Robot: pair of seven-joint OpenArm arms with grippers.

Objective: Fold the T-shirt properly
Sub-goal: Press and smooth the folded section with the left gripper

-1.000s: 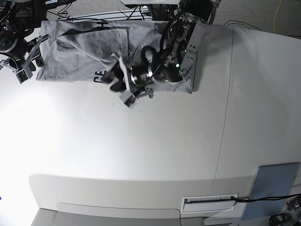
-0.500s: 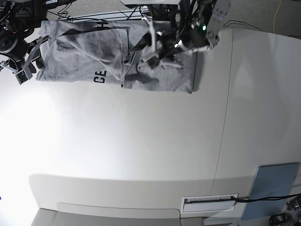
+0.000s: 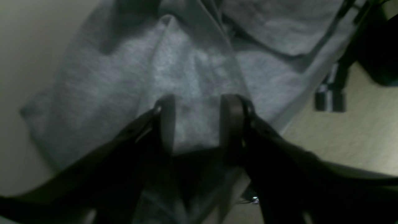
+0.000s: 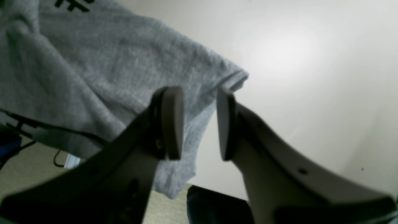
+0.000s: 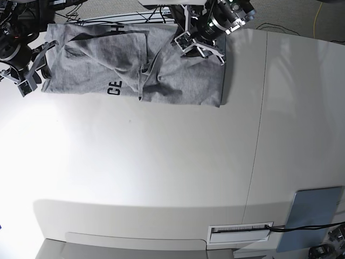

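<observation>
The heather-grey T-shirt (image 5: 97, 65) lies crumpled along the table's far edge, with a raised ridge near its middle and black lettering (image 5: 113, 88) at its front edge. My left gripper (image 5: 190, 47) is open over the shirt's far right part. In the left wrist view its jaws stand apart above grey fabric (image 3: 186, 68), gripper (image 3: 199, 124) empty. My right gripper (image 5: 26, 81) is open at the shirt's left end. In the right wrist view it (image 4: 199, 123) hovers beside the sleeve hem (image 4: 236, 77), holding nothing.
The white table (image 5: 161, 162) has a seam (image 5: 259, 140) running front to back. A blue-grey pad (image 5: 315, 216) and a white labelled slot (image 5: 240, 232) sit at the front right. Cables (image 5: 280, 27) lie on the floor beyond the far edge.
My left gripper has pulled back from the shirt's front middle to its far right part. The shirt now lies uncovered with a ridge in the middle. The right arm has not moved.
</observation>
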